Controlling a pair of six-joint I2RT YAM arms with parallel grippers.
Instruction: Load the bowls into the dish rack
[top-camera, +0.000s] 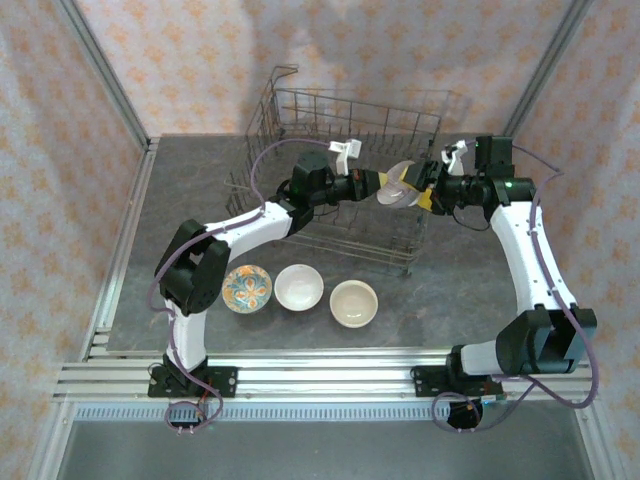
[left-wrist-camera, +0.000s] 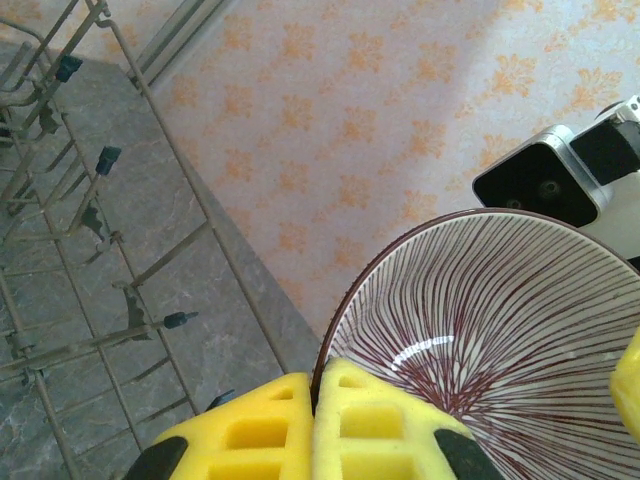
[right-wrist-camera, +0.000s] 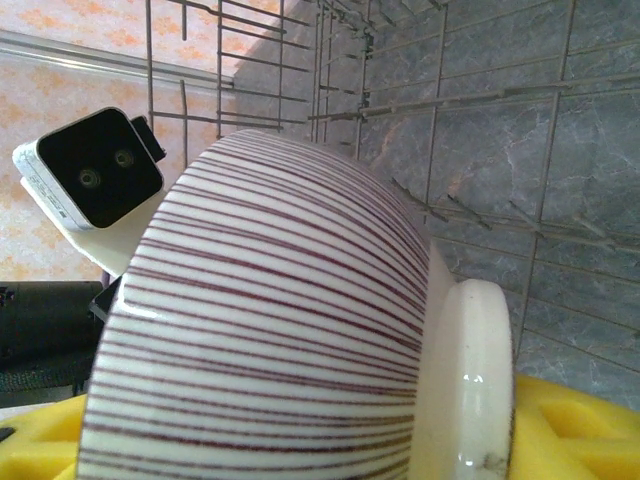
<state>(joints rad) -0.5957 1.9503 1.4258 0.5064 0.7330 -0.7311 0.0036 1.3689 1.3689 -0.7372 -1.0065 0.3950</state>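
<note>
Four bowls: one striped bowl (top-camera: 400, 187) between the left gripper (top-camera: 383, 187) and the right gripper (top-camera: 428, 192); one floral bowl (top-camera: 247, 288), one white bowl (top-camera: 298, 286) and one cream bowl (top-camera: 354, 303) nearer the arm bases than both grippers. One dish rack (top-camera: 350, 105).

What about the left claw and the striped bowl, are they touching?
Touching. In the left wrist view the left claw is pinched shut on the striped bowl at its rim.

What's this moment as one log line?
phase: handover above grey wire dish rack | left pincer: shut on rim of white maroon-striped ceramic bowl | right pincer: around that bowl, grip unclear
</note>
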